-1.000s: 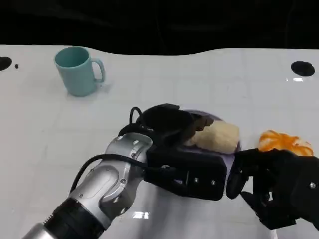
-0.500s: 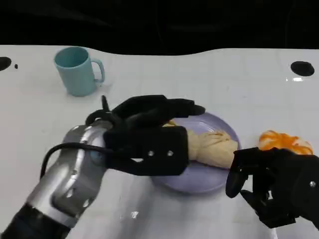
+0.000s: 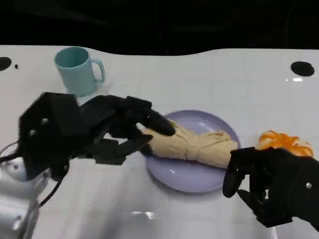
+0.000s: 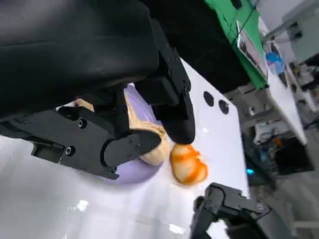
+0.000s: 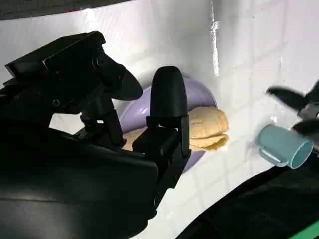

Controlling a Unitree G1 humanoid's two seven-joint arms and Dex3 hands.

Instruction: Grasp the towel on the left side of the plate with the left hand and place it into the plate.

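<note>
Now the towel, a cream roll knotted at its middle, lies across the purple plate, its left end reaching over the plate's left rim, so the placement reads as essentially done. At that rim the left hand has its fingers spread and pointing at the roll's left end; whether a fingertip touches the cloth cannot be told, but nothing is clamped (the left wrist view likewise shows its fingers apart with the towel beyond them). Such a posture suits a release, with the roll resting on the plate by its own weight. Toward the tabletop's near right corner the right hand rests loosely curled, holding nothing, just off the plate's right rim. An orange object sits beside the plate on its right, and a teal mug stands upright near the far left edge, well apart; neither blocks a leftward retreat of the left hand.
</note>
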